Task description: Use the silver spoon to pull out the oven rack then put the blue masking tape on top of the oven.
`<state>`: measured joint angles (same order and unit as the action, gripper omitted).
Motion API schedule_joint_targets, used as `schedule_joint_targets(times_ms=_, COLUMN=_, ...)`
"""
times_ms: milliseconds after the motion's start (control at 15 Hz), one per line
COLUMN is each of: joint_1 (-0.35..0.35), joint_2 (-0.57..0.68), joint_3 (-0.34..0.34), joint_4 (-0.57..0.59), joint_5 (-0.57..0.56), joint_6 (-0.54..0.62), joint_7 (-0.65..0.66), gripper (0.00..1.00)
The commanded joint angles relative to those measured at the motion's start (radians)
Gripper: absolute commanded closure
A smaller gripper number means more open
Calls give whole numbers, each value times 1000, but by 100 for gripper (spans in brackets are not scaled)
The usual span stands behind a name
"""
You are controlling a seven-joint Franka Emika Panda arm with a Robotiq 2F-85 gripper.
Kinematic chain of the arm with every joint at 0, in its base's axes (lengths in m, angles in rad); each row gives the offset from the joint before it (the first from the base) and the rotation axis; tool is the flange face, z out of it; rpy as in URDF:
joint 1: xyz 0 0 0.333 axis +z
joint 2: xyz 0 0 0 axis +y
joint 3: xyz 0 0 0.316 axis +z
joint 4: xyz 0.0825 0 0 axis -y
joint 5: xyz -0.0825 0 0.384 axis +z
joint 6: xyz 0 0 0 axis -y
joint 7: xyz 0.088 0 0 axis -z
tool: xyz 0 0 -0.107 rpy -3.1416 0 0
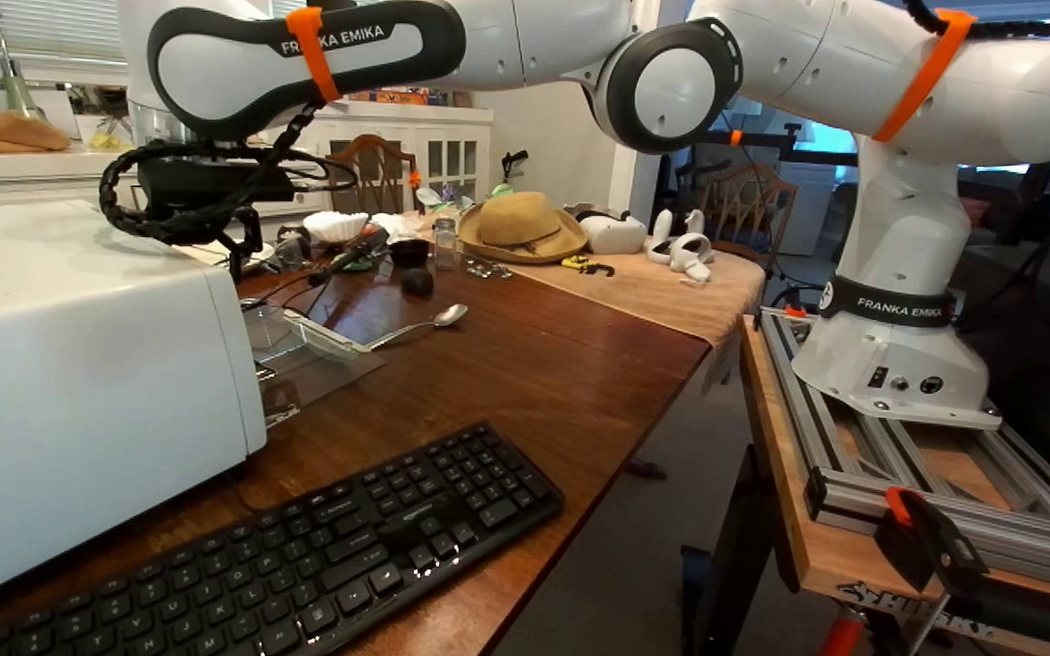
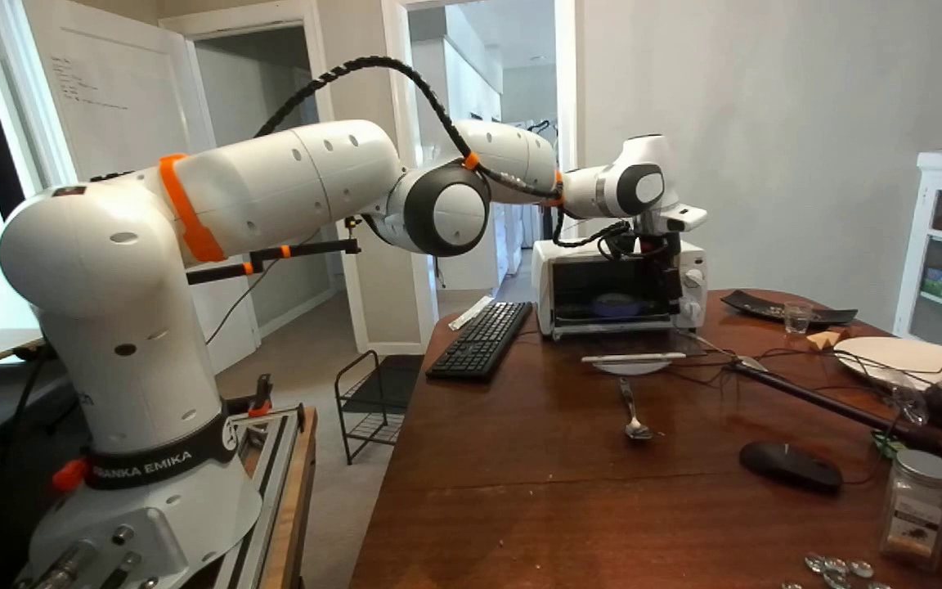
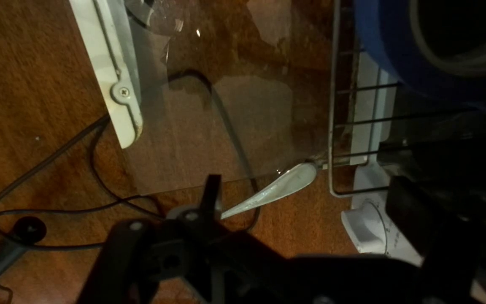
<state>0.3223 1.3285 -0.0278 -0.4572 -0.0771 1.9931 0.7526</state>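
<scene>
The white oven (image 1: 97, 383) (image 2: 545, 286) has its door down. The wire oven rack (image 3: 332, 105) sticks out a little at its front. The blue masking tape (image 2: 616, 305) (image 3: 388, 46) lies on the rack inside. A silver spoon (image 3: 276, 190) lies beside the glass door near the knobs, broad handle end toward the rack; it also shows in an exterior view (image 2: 716, 347). Another spoon (image 1: 425, 323) (image 2: 630, 409) lies on the table before the door. My gripper (image 1: 235, 260) (image 2: 671, 303) (image 3: 308, 192) is open at the oven front; one finger hides part of the nearer spoon.
The glass door (image 3: 243, 139) with its white handle (image 2: 634, 360) juts over the table. An oven knob (image 3: 365, 228) is close to my finger. Black cables (image 3: 95, 164) and a dark rod (image 2: 814, 397) lie nearby. A keyboard (image 1: 306, 547) is beside the oven; a plate (image 2: 904, 360) is opposite.
</scene>
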Motion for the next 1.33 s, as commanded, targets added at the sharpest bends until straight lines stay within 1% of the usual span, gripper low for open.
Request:
schedule_joint_targets(times_ms=0, joint_1=1, joint_2=24, joint_3=-9, joint_4=45, joint_5=10, joint_6=-21, joint_7=-4, gripper=0)
schedule_joint_targets(times_ms=67, joint_1=3, joint_2=24, joint_3=-9, joint_4=47, joint_5=11, joint_6=-16, joint_7=2, gripper=0)
schedule_joint_targets(times_ms=267, joint_1=3, joint_2=-3, joint_3=-9, joint_4=1, joint_5=15, joint_6=-9, joint_7=6, gripper=0)
schedule_joint_targets(times_ms=533, joint_1=-5, joint_2=1, joint_3=9, joint_4=1, joint_5=33, joint_6=-31, joint_7=2, gripper=0)
schedule_joint_targets(times_ms=733, joint_1=-10, joint_2=22, joint_3=-2, joint_4=26, joint_5=30, joint_6=-30, joint_7=49, gripper=0)
schedule_joint_targets(times_ms=800, joint_1=-3, joint_2=16, joint_3=-9, joint_4=29, joint_5=15, joint_6=-31, joint_7=20, gripper=0)
schedule_joint_targets(times_ms=1000, joint_1=-2, joint_2=0, joint_3=-12, joint_4=2, joint_5=14, joint_6=-17, joint_7=22, gripper=0)
schedule_joint_targets(times_ms=1200, joint_1=-2, joint_2=-1, joint_3=-12, joint_4=0, joint_5=13, joint_6=-16, joint_7=22, gripper=0)
schedule_joint_targets(times_ms=1267, joint_1=2, joint_2=-10, joint_3=-17, joint_4=-9, joint_5=4, joint_6=-46, joint_7=-5, gripper=0)
